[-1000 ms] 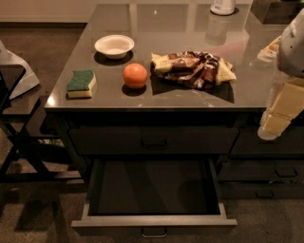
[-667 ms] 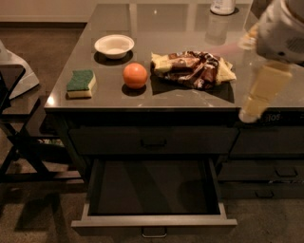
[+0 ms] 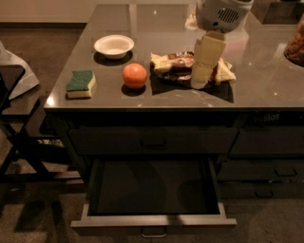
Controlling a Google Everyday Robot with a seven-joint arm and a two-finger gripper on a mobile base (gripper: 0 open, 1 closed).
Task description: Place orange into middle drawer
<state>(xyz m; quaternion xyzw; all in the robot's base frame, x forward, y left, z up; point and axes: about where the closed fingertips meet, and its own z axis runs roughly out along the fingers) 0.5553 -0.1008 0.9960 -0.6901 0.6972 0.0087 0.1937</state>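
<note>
The orange [image 3: 135,75] sits on the grey countertop [image 3: 266,80], left of centre and near the front edge. The middle drawer [image 3: 153,221] below is pulled out, and its dark flat inside is bare. My gripper [image 3: 199,81] hangs down from the white arm housing [image 3: 222,14] over the counter. It is to the right of the orange, about a hand's width away, and in front of a pile of snack bags. It holds nothing that I can see.
A white bowl [image 3: 114,46] stands behind the orange to the left. A green-topped yellow sponge [image 3: 80,83] lies at the counter's left front. Crumpled snack bags [image 3: 173,62] lie right of the orange. A dark folding chair [image 3: 19,142] stands at the left. More drawer fronts [image 3: 266,142] are at the right.
The arm has swung in from the right edge to the left, and the gripper now hangs over the snack bags, closer to the orange. The orange and the drawer have not moved.
</note>
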